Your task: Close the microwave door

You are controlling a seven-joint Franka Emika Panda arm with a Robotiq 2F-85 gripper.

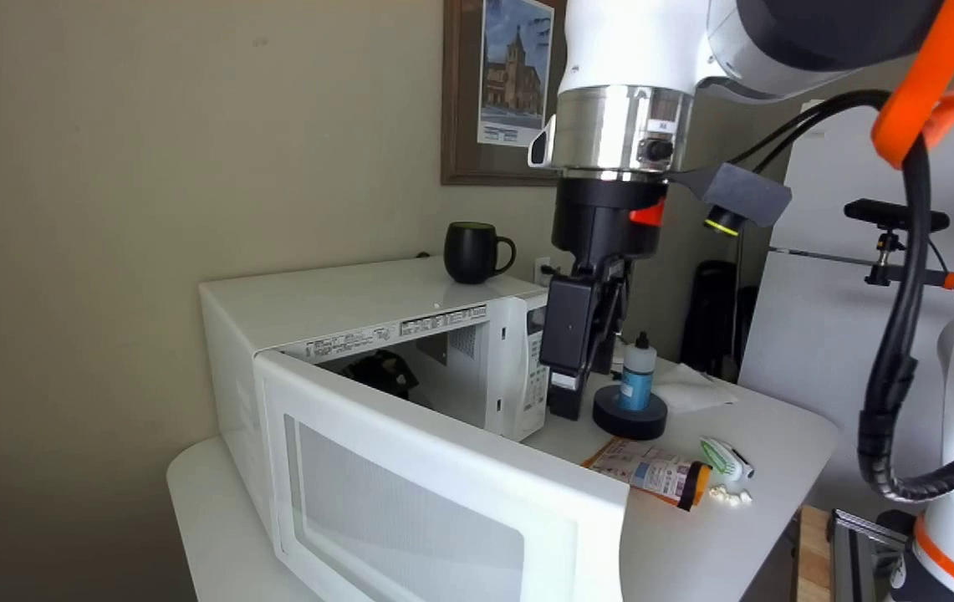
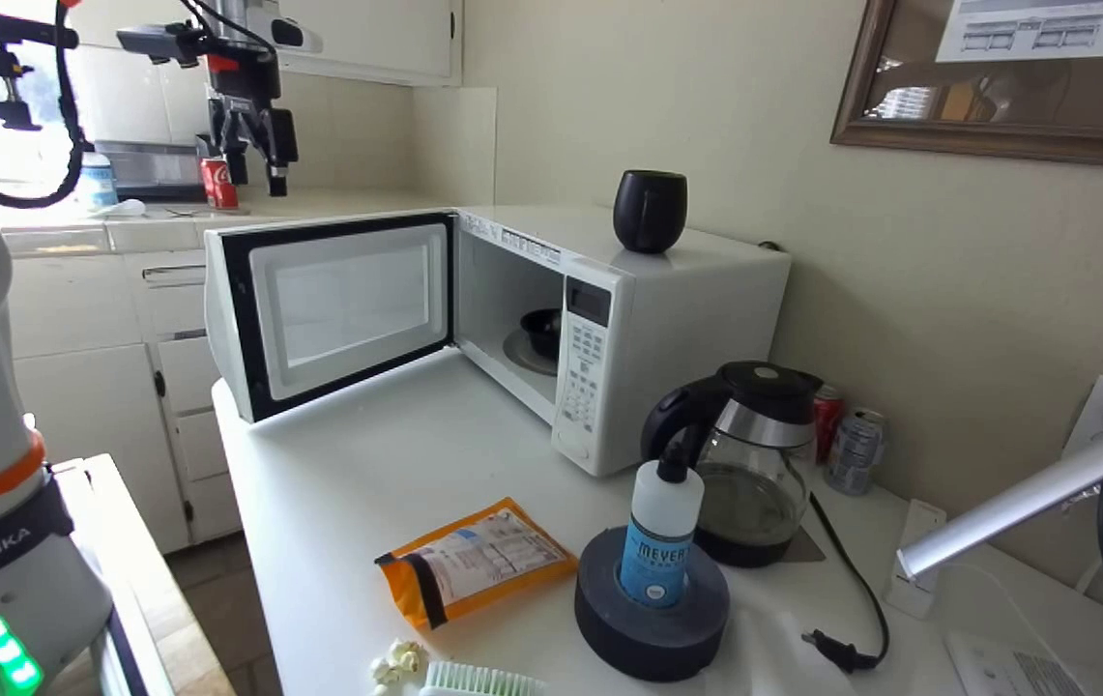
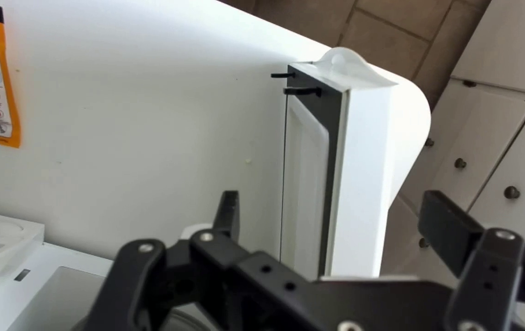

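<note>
Door [image 2: 348, 300] first: stood wide open and upright, joined along one side to the front of the microwave [image 2: 706, 319] and reaching out over the table [image 2: 367, 454]. Saw the gripper [image 2: 258, 182] up above, near the loose end, with jaws wide apart and clamped on nothing. In the wrist view, found the top edge lower down, in the gap between the fingers [image 3: 446, 225]; in an exterior view, saw air between fingertips [image 2: 277, 182] and edge.

Looked hard and stiff, like thick plastic, but light to swing. Looked smooth and shiny too, so maybe slippery to pinch. Seemed to need no squeeze at all, just a push on the outer face [image 1: 560, 552] toward the microwave. Best taken close to the loose end, for an easy swing, and away from the window [image 1: 410, 518], maybe easy to scratch. Spotted two little hooks [image 3: 302, 91] on the inner side by the loose end: looked thin, likely meant to click into the microwave, so best not bumped. Might have needed a slow start and a firmer shove at the end, for the click. Also saw a mug [image 2: 650, 211] on top of the microwave, likely to wobble after a slam.
</note>
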